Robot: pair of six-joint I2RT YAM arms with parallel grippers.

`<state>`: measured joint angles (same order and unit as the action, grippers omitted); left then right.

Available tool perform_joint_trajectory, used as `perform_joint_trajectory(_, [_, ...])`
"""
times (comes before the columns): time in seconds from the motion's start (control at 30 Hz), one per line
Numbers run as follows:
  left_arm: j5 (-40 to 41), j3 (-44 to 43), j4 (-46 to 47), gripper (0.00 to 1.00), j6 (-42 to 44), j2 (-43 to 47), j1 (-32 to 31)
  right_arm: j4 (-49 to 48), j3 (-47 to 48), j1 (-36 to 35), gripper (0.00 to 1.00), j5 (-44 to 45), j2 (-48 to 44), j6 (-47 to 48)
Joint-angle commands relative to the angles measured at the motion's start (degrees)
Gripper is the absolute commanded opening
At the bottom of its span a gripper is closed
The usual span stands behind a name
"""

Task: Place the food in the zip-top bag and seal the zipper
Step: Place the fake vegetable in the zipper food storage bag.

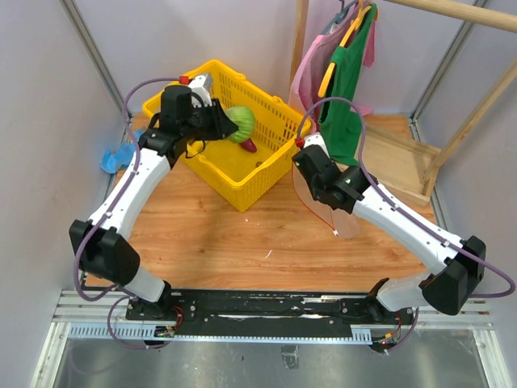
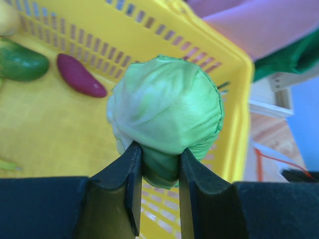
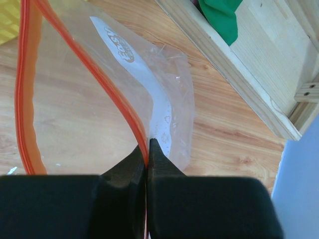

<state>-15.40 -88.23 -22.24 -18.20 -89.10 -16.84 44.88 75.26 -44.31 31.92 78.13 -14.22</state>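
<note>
My left gripper [image 1: 224, 124] is shut on a round, light green melon-like piece [image 1: 241, 123] and holds it above the yellow basket; the jaws pinch its lower part [image 2: 167, 107]. A purple eggplant piece [image 2: 79, 75], a dark green piece [image 2: 20, 62] and a yellow fruit [image 2: 7, 17] lie on the basket floor. My right gripper [image 3: 148, 149] is shut on the red-orange zipper [image 3: 102, 77] of the clear zip-top bag [image 3: 167, 89], which hangs with its mouth open above the table to the right of the basket [image 1: 346, 225]. No watermelon wedge shows.
The yellow basket [image 1: 242, 184] stands at the back centre. A wooden rack with hanging pink and green clothes [image 1: 346, 81] and its wooden base [image 1: 400, 166] stand at the back right. A blue object [image 1: 113, 158] lies at the left edge.
</note>
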Motion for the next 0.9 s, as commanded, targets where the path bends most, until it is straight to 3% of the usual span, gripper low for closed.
perform_joint_trajectory(0.0, [-6.06, 2.66, 6.08, 0.00, -4.25, 6.58, -2.43, -0.23, 3.15, 1.38, 0.01, -2.00, 0.94, -3.26])
perform_joint_trajectory(0.23, [-9.62, 11.62, 14.75, 0.00, -11.86, 14.27, -8.53, -0.14, 4.25, 2.10, 0.01, -5.64, 2.02, -6.23])
perform_joint_trajectory(0.47, [-10.40, 23.52, 29.87, 0.00, -21.42, 20.00, -12.03, -1.02, 4.45, 3.15, 0.01, -11.22, 1.36, -8.52])
perform_joint_trajectory(0.87, [-8.04, 34.14, 46.45, 0.00, -31.28, 21.55, -18.28, -3.75, 2.30, 3.66, 0.01, -14.65, -2.21, -13.77])
